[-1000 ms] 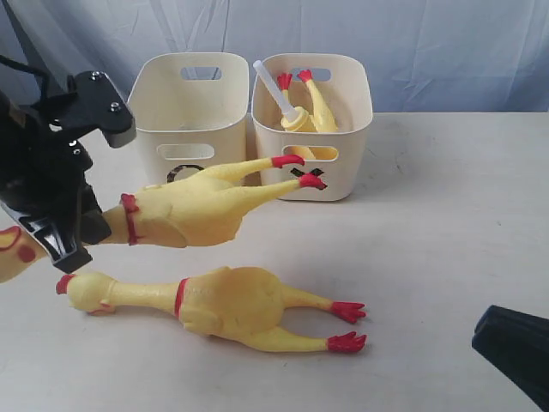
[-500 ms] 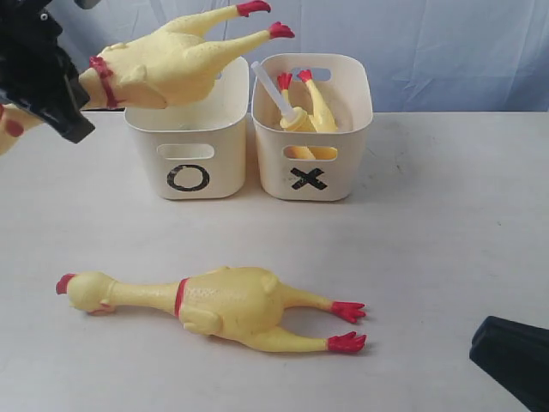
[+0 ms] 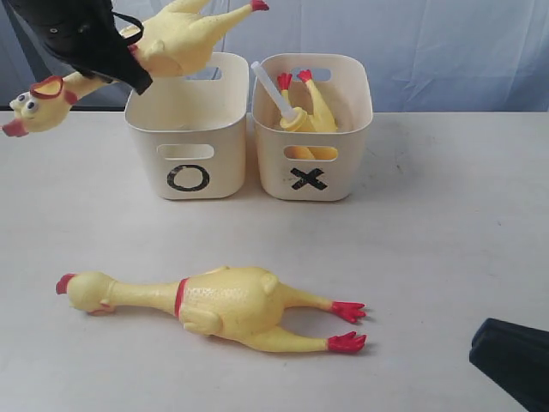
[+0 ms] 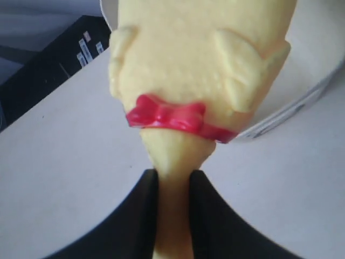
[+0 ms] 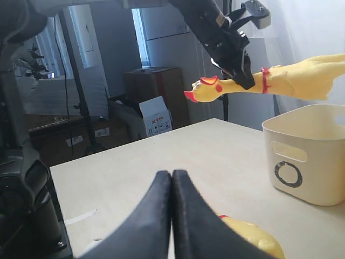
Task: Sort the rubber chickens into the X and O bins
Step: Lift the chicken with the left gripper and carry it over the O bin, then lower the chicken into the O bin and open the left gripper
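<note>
Left arm: is reaching high at the upper left of the exterior view, its black links angling down towards the middle.
Left claw (image 3: 120, 73): is clamping both black fingers (image 4: 137, 216) on the thin neck of a long yellow rubber chicken (image 4: 199, 54), holding it in the air.
Right arm: is sitting low at the lower right corner of the exterior view, with only its black end showing.
Right claw (image 5: 171, 181): is pressing its two black fingers (image 5: 153, 216) together, touching along their length.

Cream rounded plastic tub (image 3: 146, 167), left of the pair in ext. view: big black "O" (image 3: 188, 178) on front wall, under slot handle. Matching cream tub (image 3: 353, 159) on right: black "X" (image 3: 308, 178), same spot. White stickers (image 4: 86, 47) on black casing (image 4: 51, 78) & red print on white carton (image 5: 156, 125): too small to read.
</note>
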`<action>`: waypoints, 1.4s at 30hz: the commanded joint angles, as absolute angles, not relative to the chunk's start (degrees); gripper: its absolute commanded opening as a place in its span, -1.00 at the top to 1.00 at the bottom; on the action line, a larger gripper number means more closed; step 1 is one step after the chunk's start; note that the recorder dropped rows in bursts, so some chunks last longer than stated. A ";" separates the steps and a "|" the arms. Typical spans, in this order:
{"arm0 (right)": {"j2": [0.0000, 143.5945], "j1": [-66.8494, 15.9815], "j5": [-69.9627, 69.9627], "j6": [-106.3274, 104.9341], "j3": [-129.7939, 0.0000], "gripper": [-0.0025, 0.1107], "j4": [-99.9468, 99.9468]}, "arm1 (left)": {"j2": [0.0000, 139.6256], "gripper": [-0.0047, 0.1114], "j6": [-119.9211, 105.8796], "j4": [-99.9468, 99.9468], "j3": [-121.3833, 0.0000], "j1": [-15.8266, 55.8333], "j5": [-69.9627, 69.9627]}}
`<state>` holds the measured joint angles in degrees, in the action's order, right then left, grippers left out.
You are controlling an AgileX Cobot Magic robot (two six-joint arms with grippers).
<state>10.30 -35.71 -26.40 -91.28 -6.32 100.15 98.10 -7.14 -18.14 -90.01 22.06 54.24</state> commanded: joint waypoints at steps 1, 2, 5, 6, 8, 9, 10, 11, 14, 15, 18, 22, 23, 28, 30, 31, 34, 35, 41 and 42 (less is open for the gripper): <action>10.06 -35.38 -26.64 -91.36 -6.06 0.97 99.95 | 102.46 0.92 -4.92 -18.69 -94.15 19.39 58.00; 10.06 -35.38 -26.64 -91.36 -6.06 0.97 99.95 | 103.17 0.92 -4.92 -18.69 -94.83 18.99 58.96; 10.06 -35.38 -26.47 -91.36 -6.06 0.97 99.95 | 105.00 0.92 -5.99 -18.68 -96.12 18.87 61.52; 10.06 -35.38 -26.40 -91.36 -6.06 0.97 99.95 | 105.33 0.92 -7.46 -18.24 -96.42 18.87 61.81; 10.06 -35.38 -26.40 -91.36 -6.06 0.97 99.95 | 105.64 0.92 -8.77 -17.06 -97.05 18.87 62.09; 10.06 -35.38 -26.40 -91.36 -6.06 0.97 99.95 | 105.69 0.92 -9.04 -16.26 -97.32 18.87 62.09; 10.06 -35.38 -26.40 -91.36 -6.06 0.97 99.95 | 105.69 0.92 -9.72 -15.20 -97.47 18.87 62.09; 10.06 -35.38 -26.40 -91.36 -6.06 0.97 99.95 | 105.69 0.92 -10.25 -14.33 -97.73 18.87 62.09; 10.06 -35.38 -26.40 -91.36 -6.06 0.97 99.95 | 106.03 0.92 -10.12 -15.19 -98.49 18.87 63.20; 10.06 -35.38 -26.40 -91.36 -6.06 0.97 99.95 | 106.19 0.92 -10.12 -15.19 -98.81 18.87 63.76; 10.06 -35.38 -26.40 -91.36 -6.06 0.97 99.95 | 107.46 0.92 -10.02 -15.19 -99.67 18.87 64.68; 10.06 -35.38 -26.40 -91.36 -6.06 0.97 99.95 | 110.00 0.92 -9.42 -13.57 -101.46 18.87 67.77; 10.06 -35.38 -26.40 -91.36 -6.06 0.97 99.95 | 110.56 0.92 -9.28 -13.52 -101.72 18.87 68.43; 10.06 -35.38 -26.52 -91.36 -6.06 0.97 99.95 | 111.75 0.92 -6.24 -13.51 -103.25 18.87 68.87; 10.06 -35.38 -26.52 -91.36 -6.06 0.97 99.95 | 111.99 0.92 -6.24 -12.98 -103.64 18.87 68.87; 10.06 -35.38 -26.52 -91.36 -6.06 0.97 99.95 | 112.23 0.92 -6.24 -12.63 -103.86 18.87 68.87; 10.06 -35.38 -26.52 -91.36 -6.06 0.97 99.95 | 113.27 0.92 -5.79 -12.28 -104.84 18.87 69.37; 10.06 -35.38 -26.41 -91.36 -6.06 0.97 99.95 | 113.71 0.92 -5.57 -12.03 -105.24 18.87 69.71; 10.06 -35.38 -26.41 -91.36 -6.06 0.97 99.95 | 115.21 0.92 -5.07 -11.81 -106.79 18.87 69.96; 10.06 -35.38 -26.41 -91.36 -6.06 0.97 99.95 | 115.36 0.92 -5.07 -11.81 -107.07 18.87 69.96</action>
